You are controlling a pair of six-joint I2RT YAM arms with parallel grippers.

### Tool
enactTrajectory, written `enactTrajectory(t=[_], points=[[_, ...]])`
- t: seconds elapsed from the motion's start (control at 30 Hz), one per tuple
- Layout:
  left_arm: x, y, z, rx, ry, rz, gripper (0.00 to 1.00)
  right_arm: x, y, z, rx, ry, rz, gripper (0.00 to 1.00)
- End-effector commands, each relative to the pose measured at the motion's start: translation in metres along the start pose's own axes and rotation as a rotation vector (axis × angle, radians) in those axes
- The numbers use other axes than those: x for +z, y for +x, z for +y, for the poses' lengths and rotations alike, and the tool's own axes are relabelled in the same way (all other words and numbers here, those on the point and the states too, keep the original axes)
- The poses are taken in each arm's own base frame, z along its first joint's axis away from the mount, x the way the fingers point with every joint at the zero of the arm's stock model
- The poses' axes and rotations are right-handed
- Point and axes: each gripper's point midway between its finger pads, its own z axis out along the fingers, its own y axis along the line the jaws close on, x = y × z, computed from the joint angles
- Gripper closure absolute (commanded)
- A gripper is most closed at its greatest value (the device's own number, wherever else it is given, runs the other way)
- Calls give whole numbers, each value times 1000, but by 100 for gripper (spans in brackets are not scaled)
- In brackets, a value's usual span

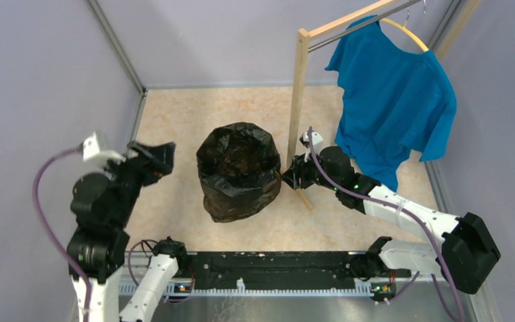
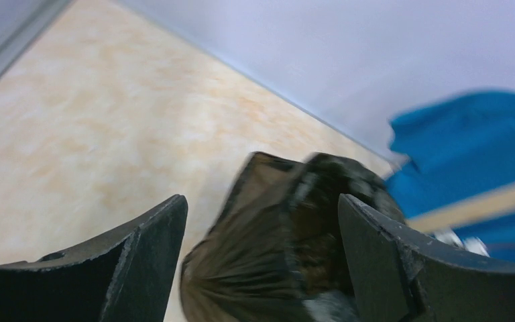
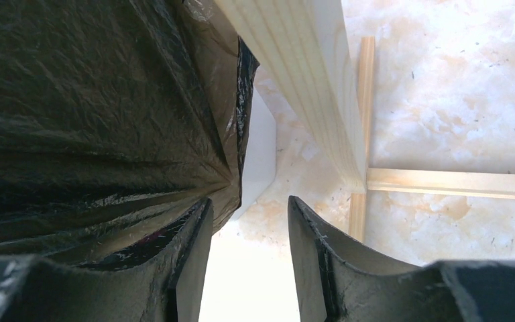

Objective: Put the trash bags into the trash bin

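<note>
The black trash bag (image 1: 238,171) stands in the middle of the floor, draped over the trash bin with its mouth open upward. The bin is almost wholly hidden; only a white strip of it (image 3: 261,151) shows below the bag (image 3: 94,100) in the right wrist view. My right gripper (image 1: 287,176) is open at the bag's right side, and the plastic lies against the outside of one finger (image 3: 188,248); nothing is between the jaws (image 3: 248,208). My left gripper (image 1: 164,157) is open and empty, apart from the bag on its right. The left wrist view (image 2: 261,221) shows the bag (image 2: 275,255) blurred.
A wooden rack post (image 1: 298,100) stands just right of the bag, close to my right gripper; its foot bars (image 3: 452,182) lie on the floor. A blue shirt (image 1: 395,100) hangs from the rack at the back right. Walls enclose the floor on three sides.
</note>
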Motion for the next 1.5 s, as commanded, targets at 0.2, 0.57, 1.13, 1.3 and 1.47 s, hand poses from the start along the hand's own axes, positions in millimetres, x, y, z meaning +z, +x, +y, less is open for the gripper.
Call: enactTrajectory(t=[0.2,0.57,1.13,1.3,1.47], points=[[62,66,-108,214,575,451,25,-12,-12,13,-36,-47,-58,54],[87,194,-110,654,218,608,28,-15,-12,11,-31,-32,-52,53],[105,255,-65,579,207,733,7,-17,-6,12,0,-40,-37,53],[110,276,-62,562,241,769,4,-18,-10,18,14,-62,-45,53],[113,307,-44,561,207,829,2,-15,-9,21,34,-79,-40,53]])
